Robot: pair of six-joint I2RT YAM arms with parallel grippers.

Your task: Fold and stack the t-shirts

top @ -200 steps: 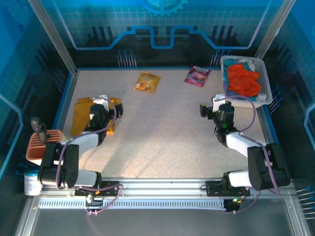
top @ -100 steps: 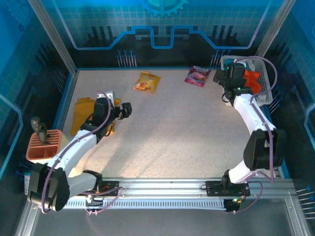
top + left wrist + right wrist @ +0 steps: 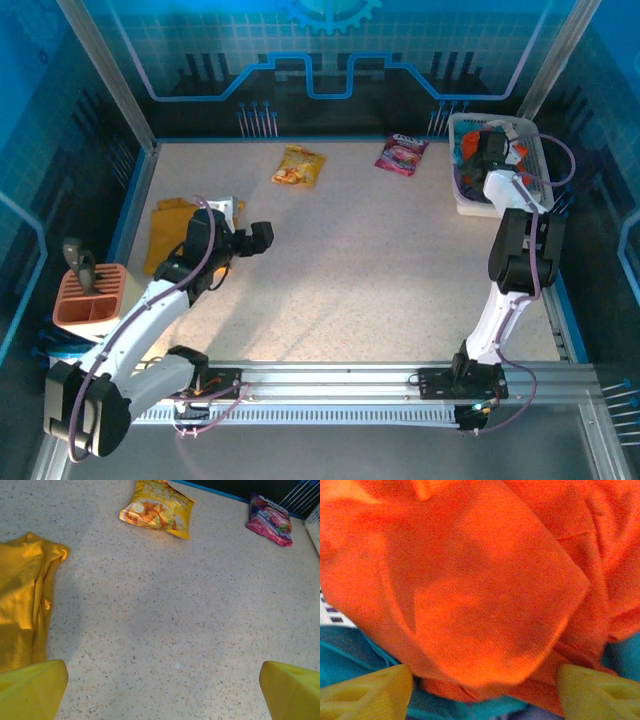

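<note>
The mustard yellow t-shirt lies roughly folded at the table's left edge; in the left wrist view the mustard yellow t-shirt is at the left. My left gripper hangs open just right of it over bare table, with nothing between its yellow fingertips. The bright orange t-shirt lies bunched in the white basket at the back right, mostly hidden by my arm from above. My right gripper hovers open right over it, its fingertips on either side of an orange fold.
A yellow snack packet and a pink one lie near the table's back edge. Teal cloth lies under the orange shirt in the basket. An orange tool holder stands off the table's left side.
My right arm swung from the right side of the table up into the basket. My left gripper came off the mustard shirt and moved right over bare table.
</note>
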